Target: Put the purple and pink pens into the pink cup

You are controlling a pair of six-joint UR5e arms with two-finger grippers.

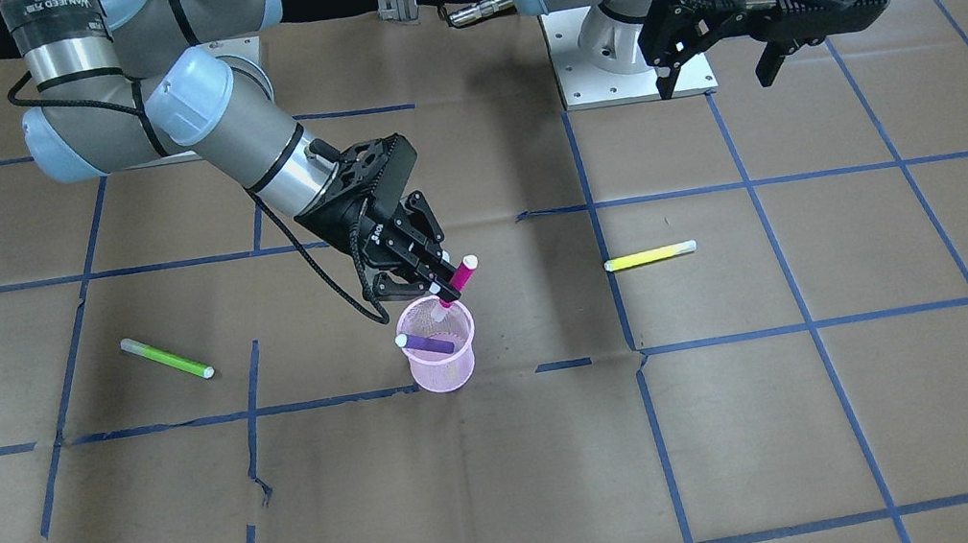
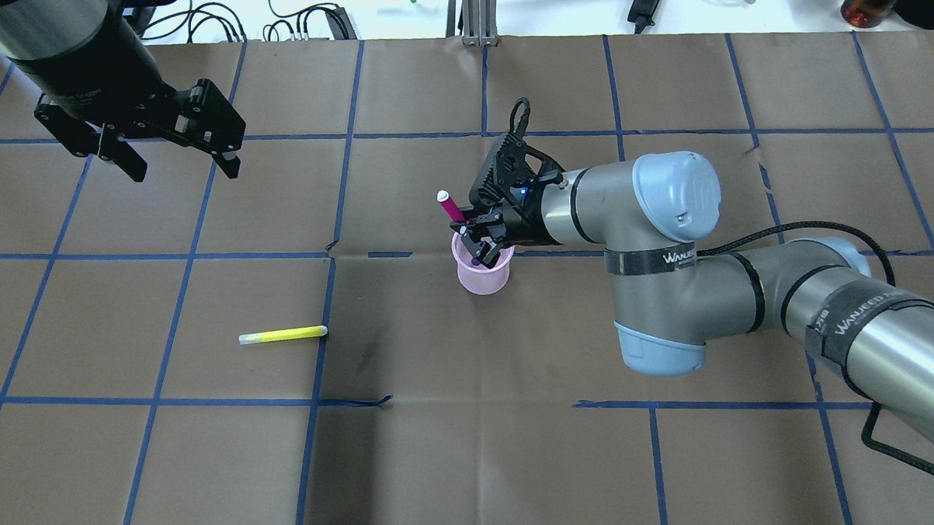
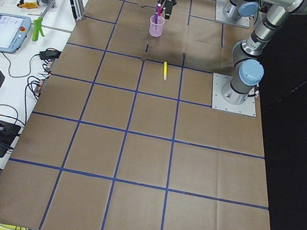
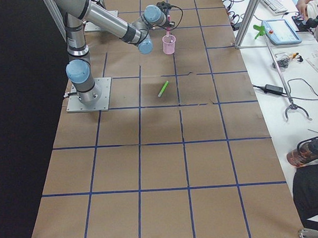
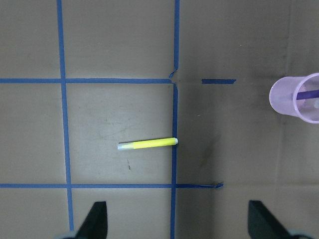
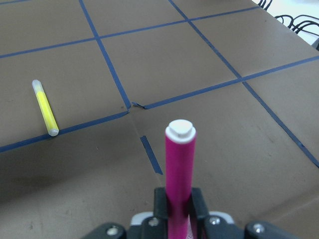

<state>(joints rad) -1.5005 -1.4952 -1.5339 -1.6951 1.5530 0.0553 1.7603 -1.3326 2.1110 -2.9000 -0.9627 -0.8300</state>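
The pink mesh cup stands upright mid-table with the purple pen leaning inside it. My right gripper is shut on the pink pen and holds it tilted right above the cup, its lower white end at the cup's mouth. The right wrist view shows the pink pen clamped between the fingers. My left gripper is open and empty, raised well away from the cup. The left wrist view shows the cup with the purple pen in it.
A yellow pen lies flat on the left arm's side of the cup. A green pen lies flat on the right arm's side. Brown paper with blue tape lines covers the table.
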